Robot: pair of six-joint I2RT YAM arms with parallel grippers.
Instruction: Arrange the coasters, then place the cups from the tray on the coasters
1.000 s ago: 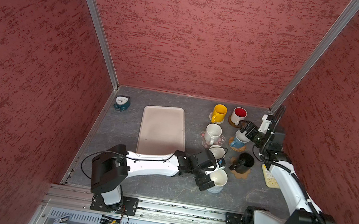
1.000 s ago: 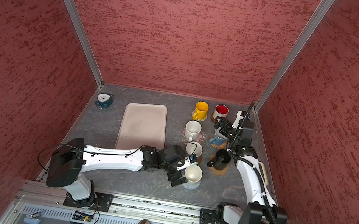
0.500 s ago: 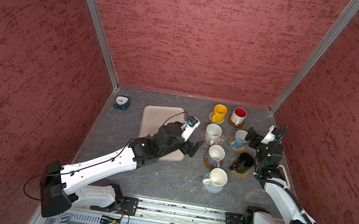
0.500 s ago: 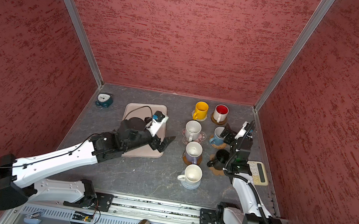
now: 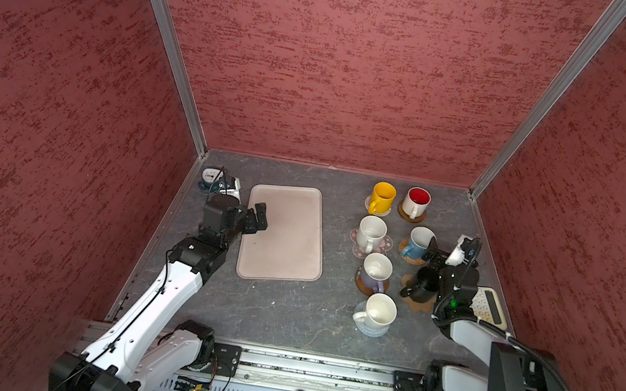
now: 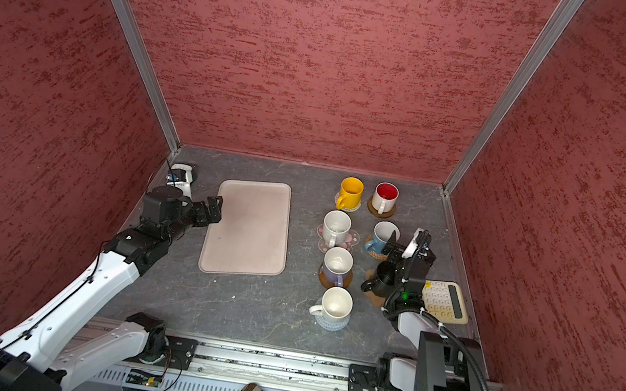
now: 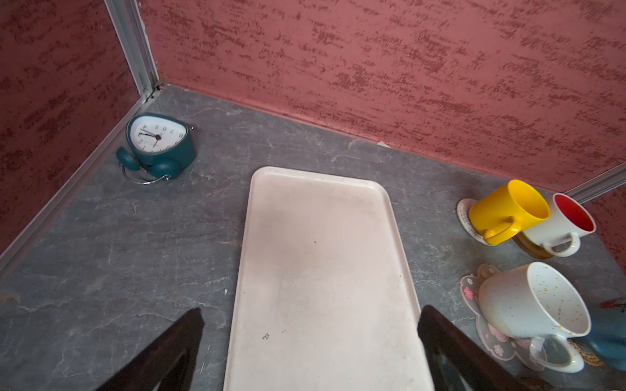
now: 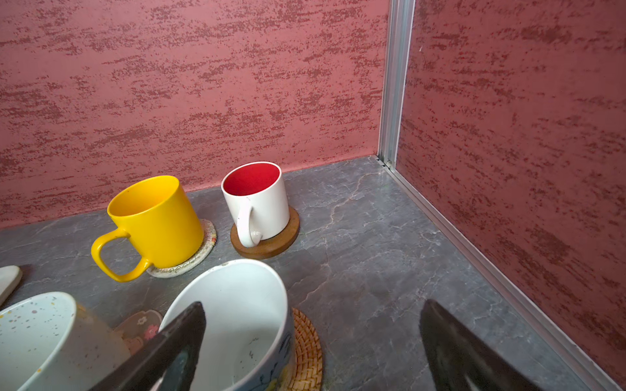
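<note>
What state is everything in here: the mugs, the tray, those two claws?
tray: empty.
yellow mug: upright on cream coaster.
red-inside mug: upright on brown disc.
speckled white mug: upright on pink flower coaster.
blue mug: upright on rattan coaster.
lavender mug: upright on second brown disc.
black mug: upright on brown paw coaster.
plain white mug: upright on grey-blue coaster.
left gripper: open, empty.
right gripper: open, empty.

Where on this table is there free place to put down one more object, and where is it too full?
Free: the flat beige plastic tray, nothing on it; the grey tabletop between tray and front rail; the strip between tray and mugs. Crowded: the right side, seven mugs on coasters, the right gripper and the cream calculator.
</note>
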